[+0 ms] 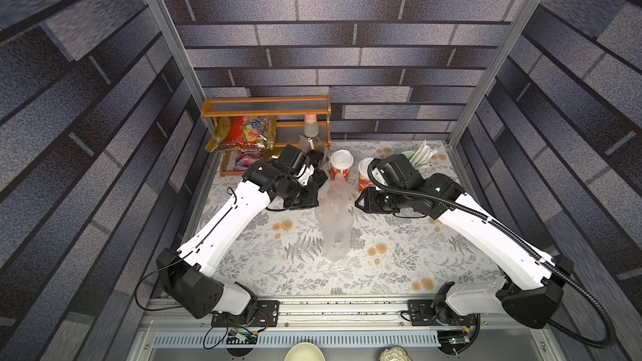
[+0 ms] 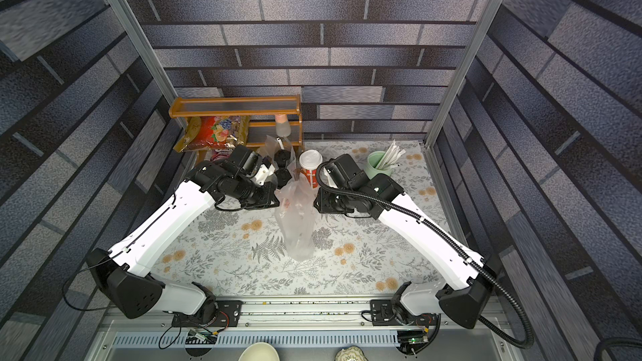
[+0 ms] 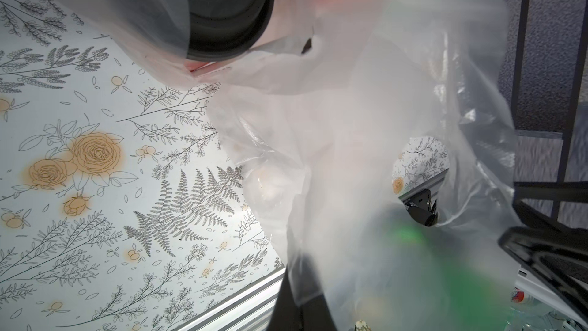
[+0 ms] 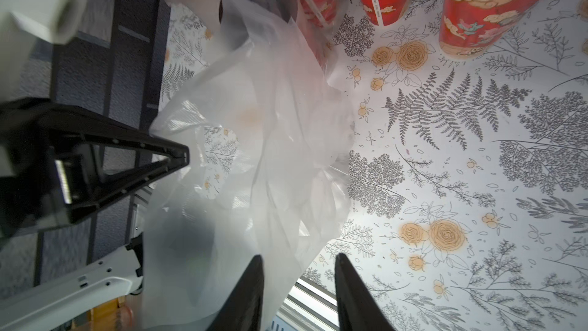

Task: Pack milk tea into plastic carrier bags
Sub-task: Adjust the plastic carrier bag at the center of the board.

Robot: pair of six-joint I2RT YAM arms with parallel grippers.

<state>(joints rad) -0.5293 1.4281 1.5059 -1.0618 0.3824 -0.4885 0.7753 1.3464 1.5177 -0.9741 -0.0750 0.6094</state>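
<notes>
Near edge: metal rail (image 1: 340, 309) carrying both arm bases. The arms angle toward the far side and meet over mid-table.

Between them a plastic carrier bag (image 1: 333, 223), clear and crinkly, hangs upright. Its bottom end touches the table (image 1: 399, 265) and its top end is up level with the two hands.

Left hand (image 4: 185, 155): closed, tips at the bag's upper edge, and the plastic looks pinched there. Bag film drapes across the left wrist camera, so the grip itself is blurred in that view.

Right hand (image 4: 299, 257): fingers parted to a middling gap with nothing between them. One finger (image 4: 248, 291) is right against the bag's side, contact unclear; the other is over bare table.

Milk tea, all upright and far of centre, outside the hanging bag:
- A white-lidded cup (image 1: 341, 164) stands just beyond the bag's top.
- A second white-lidded cup (image 1: 364, 177) is just right of it, half hidden by the right arm.
- Two black-lidded cups (image 2: 282, 158) stand to the left of those, just beyond the left hand. They sit inside what looks like a second clear bag (image 2: 272, 145), whose plastic sticks up above the lids.

Far left: wooden shelf (image 1: 267, 105) with snack packets (image 1: 246, 131) on it. Far right: pale green cup of straws (image 2: 377, 164), well apart from the bag.
</notes>
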